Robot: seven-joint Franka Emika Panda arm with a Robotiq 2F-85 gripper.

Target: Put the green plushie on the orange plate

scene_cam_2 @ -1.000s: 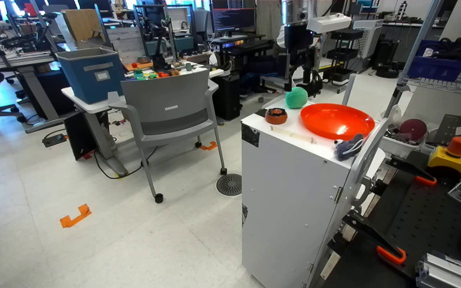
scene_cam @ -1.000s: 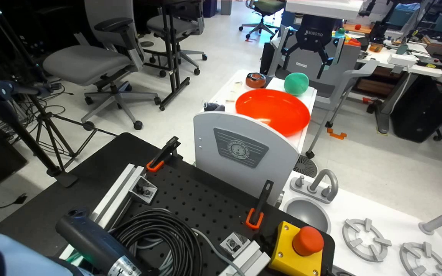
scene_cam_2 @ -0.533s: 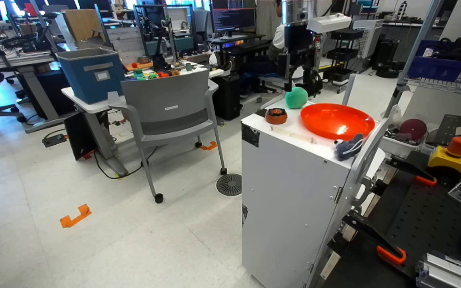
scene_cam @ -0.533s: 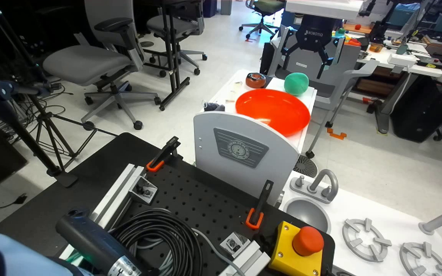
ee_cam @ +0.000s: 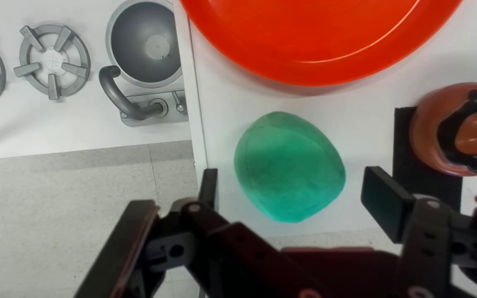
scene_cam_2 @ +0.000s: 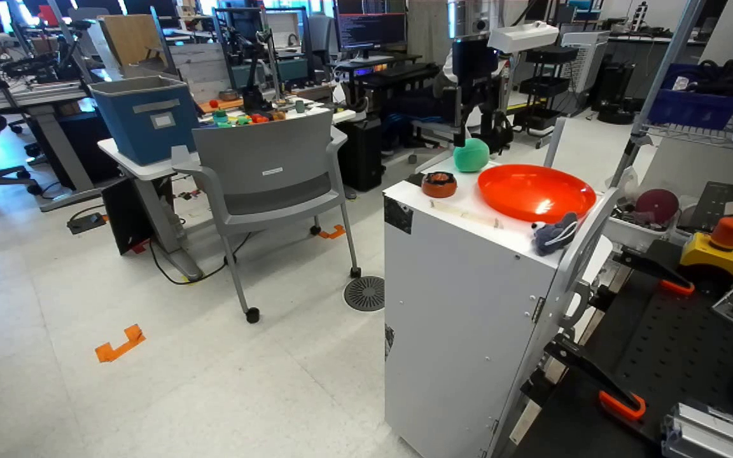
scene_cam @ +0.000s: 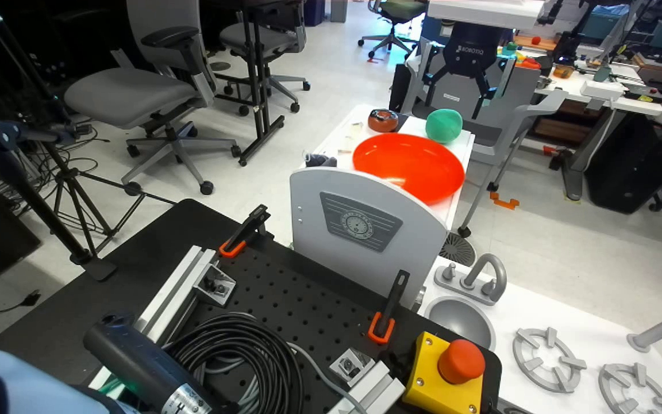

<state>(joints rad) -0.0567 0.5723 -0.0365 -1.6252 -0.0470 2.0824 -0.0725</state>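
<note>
While the claw [ee_cam: 295, 193] hangs above the white cabinet [scene_cam_2: 455, 331], its fingers [ee_cam: 387, 205] stand wide apart, the green plushie [ee_cam: 290, 167] showing between them in the wrist view, touching neither; the orange plate [scene_cam_2: 535, 194] is round, shallow and glossy, a streak of light curving inside its rim; a squat, shiny brown object [ee_cam: 449, 130] wears a jagged black collar; a grey toy [scene_cam_2: 556, 234] looks fuzzy; the plushie, a matte, lopsided teal ball tapering at one end, rests on the cabinet near the plate.
</note>
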